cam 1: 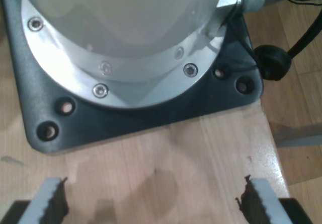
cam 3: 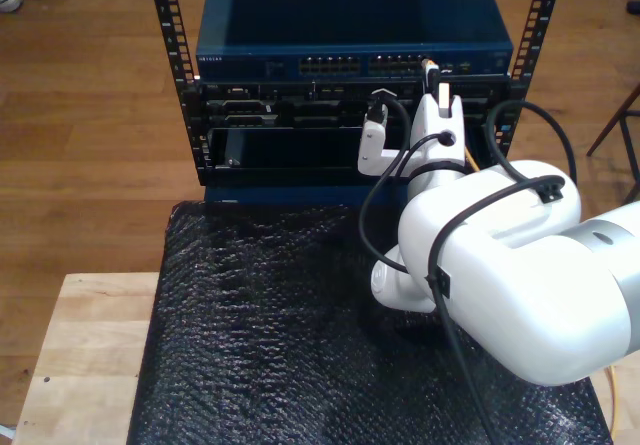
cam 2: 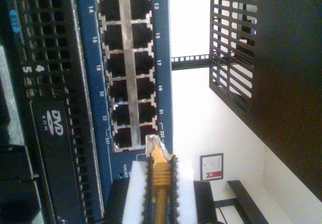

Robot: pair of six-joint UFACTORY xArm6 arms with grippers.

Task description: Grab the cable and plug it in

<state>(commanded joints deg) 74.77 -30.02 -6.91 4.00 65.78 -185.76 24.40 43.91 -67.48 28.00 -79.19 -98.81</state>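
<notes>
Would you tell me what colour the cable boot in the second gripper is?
Orange-yellow boot, with a clear plug at its tip; the second wrist view shows it best.

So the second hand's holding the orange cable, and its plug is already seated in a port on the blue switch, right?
Not quite. My second hand does hold the orange cable, but the plug is not yet in a port: the second wrist view shows its clear tip just outside the blue switch, by the end ports.
</notes>
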